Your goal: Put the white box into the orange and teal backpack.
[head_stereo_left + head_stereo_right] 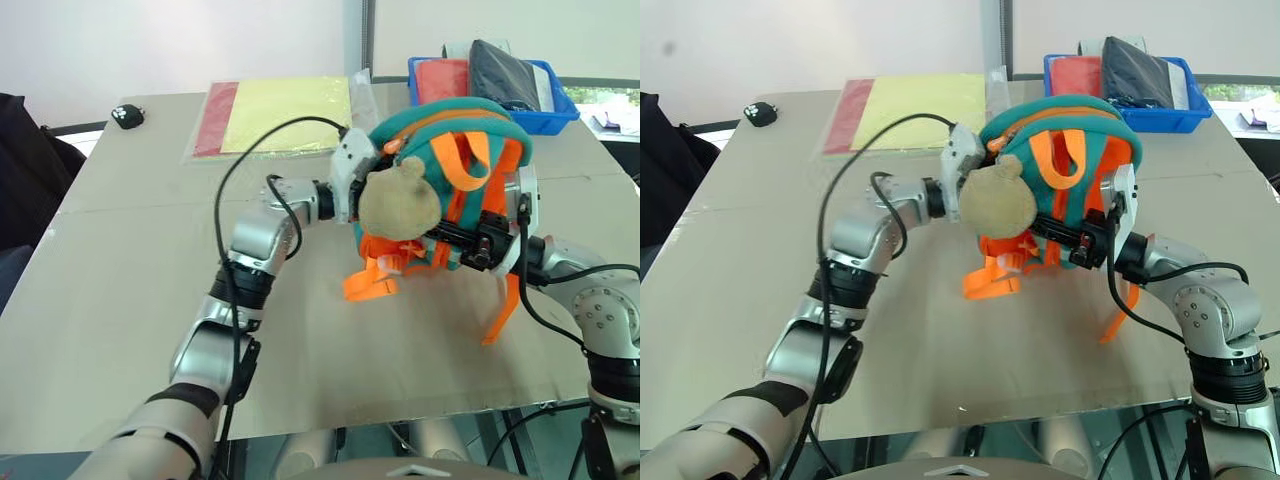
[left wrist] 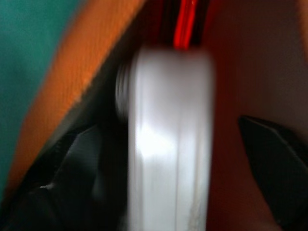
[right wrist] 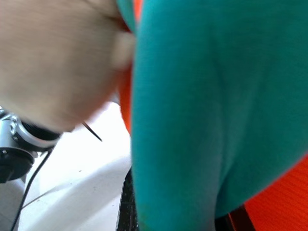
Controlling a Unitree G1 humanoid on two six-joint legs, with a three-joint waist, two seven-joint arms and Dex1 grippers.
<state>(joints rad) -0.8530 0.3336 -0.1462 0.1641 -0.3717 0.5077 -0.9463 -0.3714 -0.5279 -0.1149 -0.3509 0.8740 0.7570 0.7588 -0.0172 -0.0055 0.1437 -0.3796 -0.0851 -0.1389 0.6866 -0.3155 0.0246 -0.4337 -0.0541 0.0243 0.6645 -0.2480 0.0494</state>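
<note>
Head views: orange and teal backpack (image 1: 455, 170) held upright on the table (image 1: 130, 290); left claw (image 1: 352, 178) reaches into its side, plush head (image 1: 998, 203) just beside it. Right claw (image 1: 1095, 235) clamped shut on the backpack's strap side.

Left wrist view: white box (image 2: 168, 139) between the spread-wide fingers (image 2: 274, 168), inside the orange lining.

Right wrist view: teal fabric pressed against the claw.
</note>
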